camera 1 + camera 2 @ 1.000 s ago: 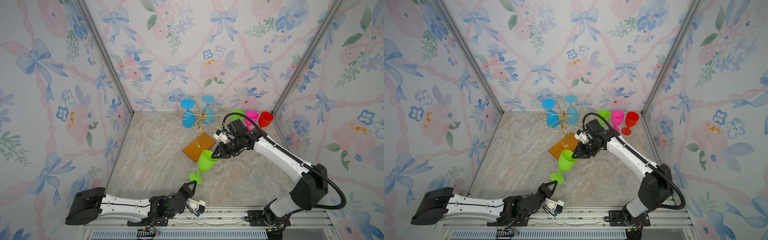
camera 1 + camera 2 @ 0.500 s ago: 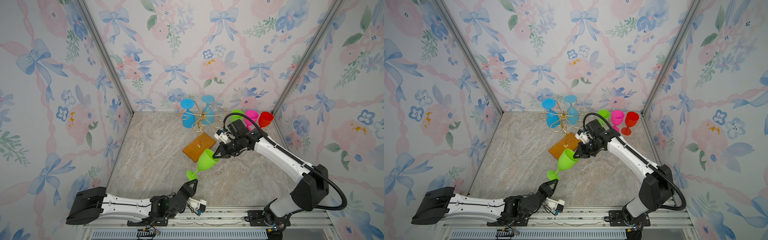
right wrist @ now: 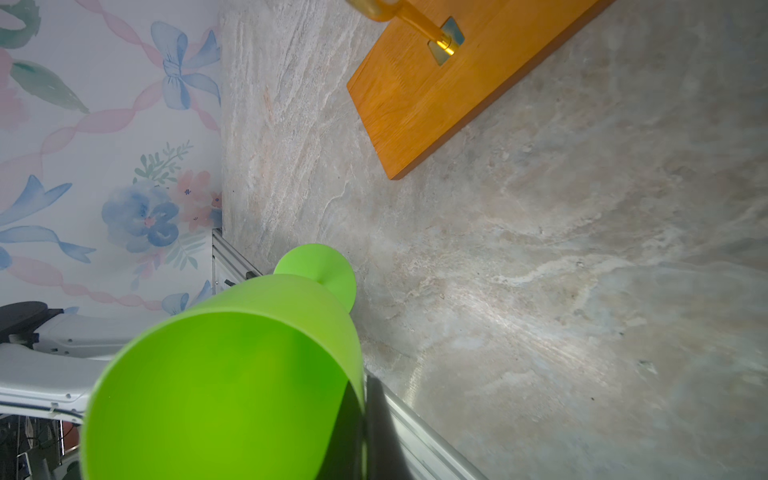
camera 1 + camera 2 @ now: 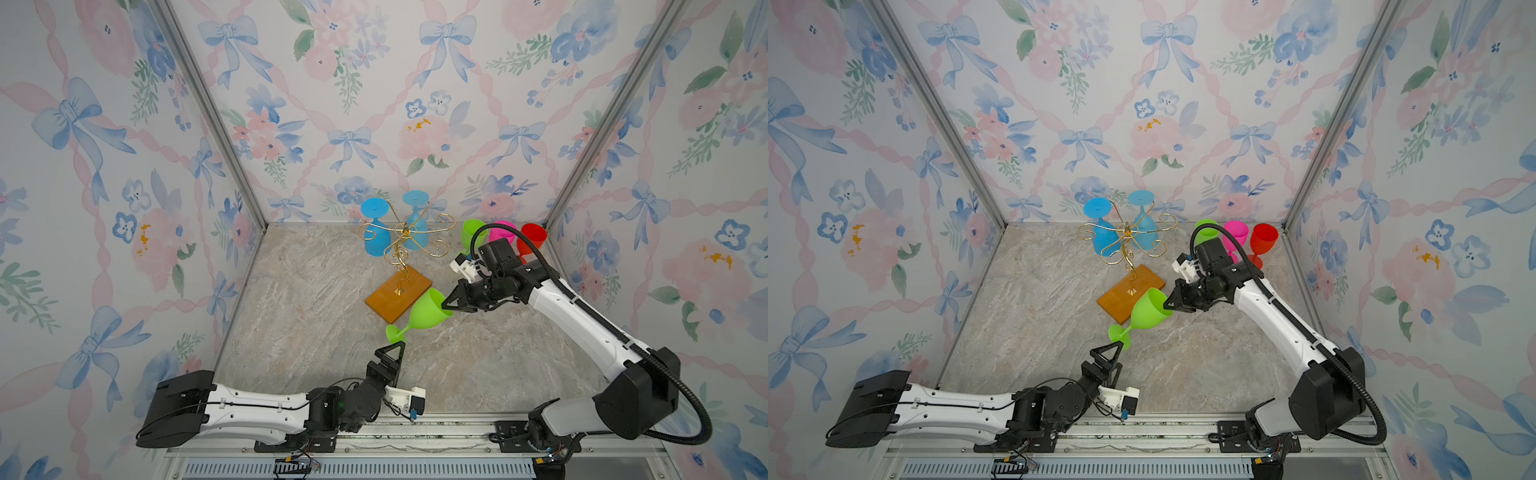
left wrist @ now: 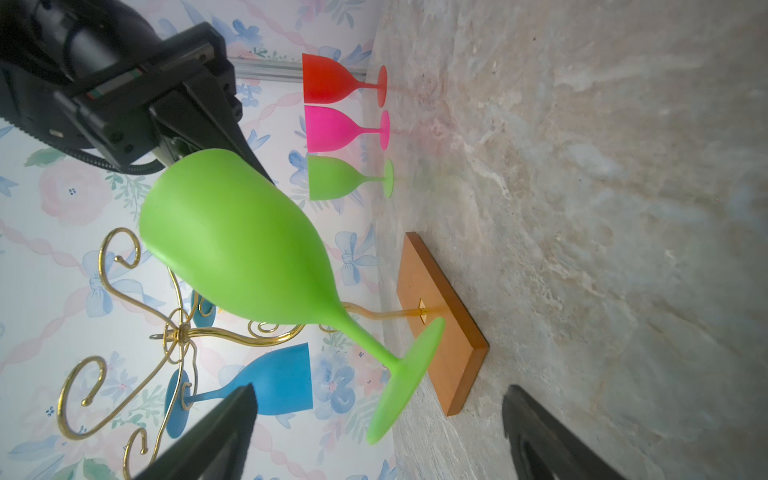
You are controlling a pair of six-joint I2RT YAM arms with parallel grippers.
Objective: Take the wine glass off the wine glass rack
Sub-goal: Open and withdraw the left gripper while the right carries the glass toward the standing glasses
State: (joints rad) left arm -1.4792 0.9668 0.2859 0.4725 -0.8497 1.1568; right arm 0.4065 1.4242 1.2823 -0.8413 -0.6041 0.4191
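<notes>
My right claw (image 4: pixel 446 305) was clamped on the rim of the green wine glass (image 4: pixel 428 311), one finger inside the bowl and one outside, as the right wrist view showed at the edge of the rim (image 3: pixel 357 390). The glass hung off the rack, tilted in the air above the counter (image 4: pixel 311 311), with its mouth towards that claw and its foot slanting down towards my left arm. My left claw (image 4: pixel 392 353) stood wide, low and just short of the foot; in the left wrist view its two fingers (image 5: pixel 216 432) were well apart and neither one lay on the glass. In both top views the bowl was at the right-hand edge of the wooden base (image 4: pixel 399 297). The base lay flat on the counter and carried the gold wire rack (image 4: pixel 402 237). Two blue glasses (image 4: pixel 376 237) hung upside down from the rack's curled arms on its far side. Further off, by the back right corner, a green glass (image 4: pixel 471 232), a pink glass (image 4: pixel 500 232) and a red glass (image 4: pixel 533 239) stood upright in a row, partly behind my right arm.
</notes>
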